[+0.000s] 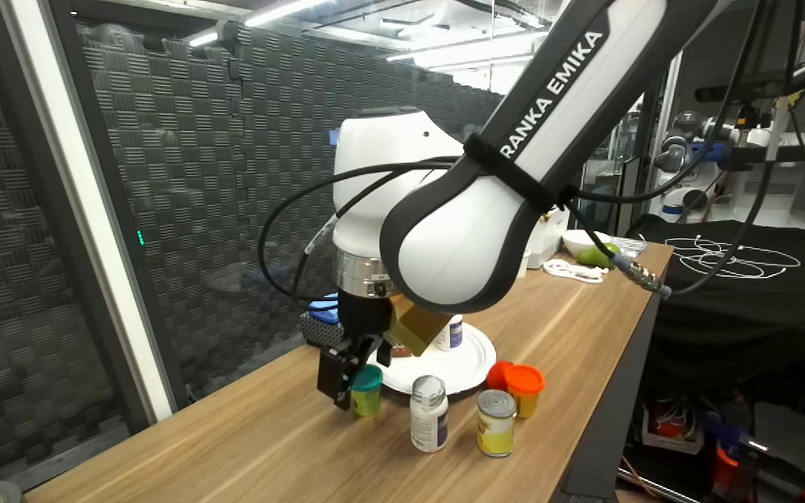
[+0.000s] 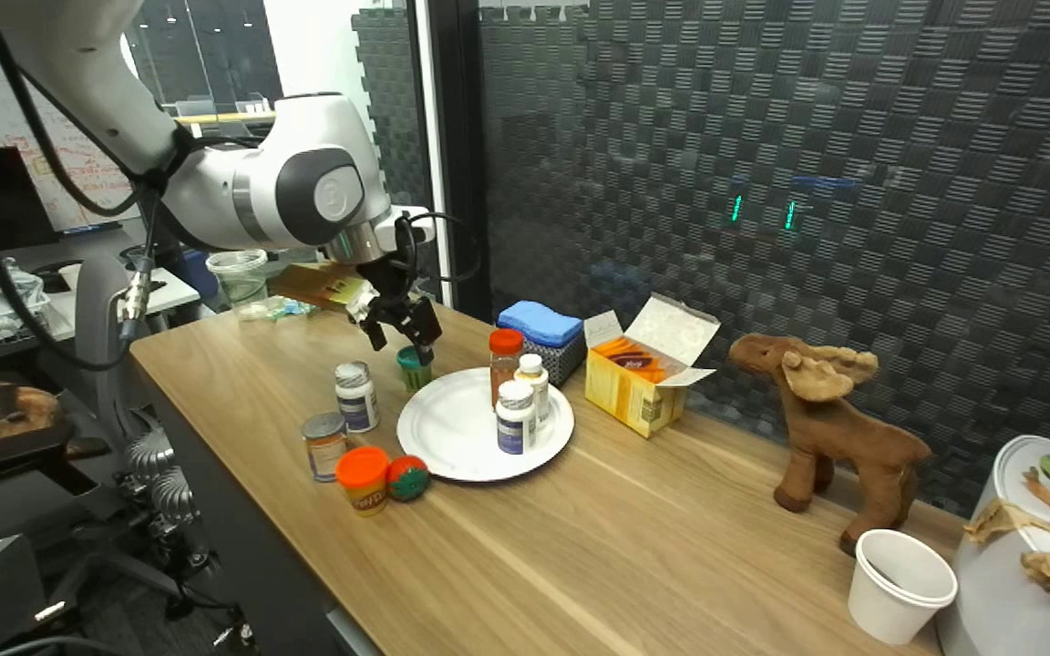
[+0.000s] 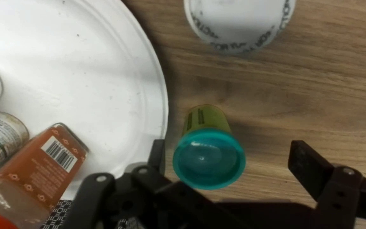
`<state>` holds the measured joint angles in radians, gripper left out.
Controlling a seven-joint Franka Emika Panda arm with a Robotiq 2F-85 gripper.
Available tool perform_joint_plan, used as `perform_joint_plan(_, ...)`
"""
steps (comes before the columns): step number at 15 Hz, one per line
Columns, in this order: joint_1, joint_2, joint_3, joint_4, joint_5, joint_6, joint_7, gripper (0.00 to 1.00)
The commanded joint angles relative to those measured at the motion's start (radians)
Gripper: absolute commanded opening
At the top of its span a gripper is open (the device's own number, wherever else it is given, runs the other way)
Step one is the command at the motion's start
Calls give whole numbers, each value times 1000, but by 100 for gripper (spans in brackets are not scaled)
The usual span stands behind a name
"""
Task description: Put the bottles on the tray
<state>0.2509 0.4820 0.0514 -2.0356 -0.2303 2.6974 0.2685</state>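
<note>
The teal-capped jar [image 3: 206, 148] stands upright on the table [image 3: 329, 92], just beside the tray [image 3: 106, 60]. The claw [image 3: 227, 154] is spread on either side of it, pinching nothing.

The jar looks like a smooth plastic tub, so I'd expect it to be light and hard to break, stiffest at the lid; the wall may give a little and be slippery. Best to take hold around the body just below the lid – a pinch on the lid alone could pull it off.

How full it is doesn't show, and its label is too small to read. Whether the claw's side nearer the tray would clear the rim is hard to judge. In an exterior view the claw covers part of the jar, and the arm [image 1: 469, 237] hides some of the tray. In the wrist view a white bottle [image 3: 240, 24] and a red-capped bottle [image 3: 40, 165] are cut off.
</note>
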Motion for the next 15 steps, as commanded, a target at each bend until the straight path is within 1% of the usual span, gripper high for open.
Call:
perform_joint_plan(1, 19, 32, -20, 51, 17, 16, 1, 74)
perform_joint_plan(2, 19, 35, -21, 56, 18, 16, 0, 74)
perform_joint_plan(3, 18, 37, -21, 60, 20, 16, 0, 68)
perform_joint_plan(5, 16, 33, -20, 63, 27, 14, -2, 53)
perform_joint_plan(6, 16, 28, -21, 63, 27, 14, -3, 43)
perform_joint_plan(8, 20, 17, -29, 58, 18, 20, 2, 29)
perform_joint_plan(11, 31, 5, -52, 50, 0, 33, 18, 28)
perform_joint_plan(13, 48, -13, -84, 45, -11, 26, 55, 28)
perform_joint_plan(15, 80, -41, -136, 37, -36, 3, 125, 28)
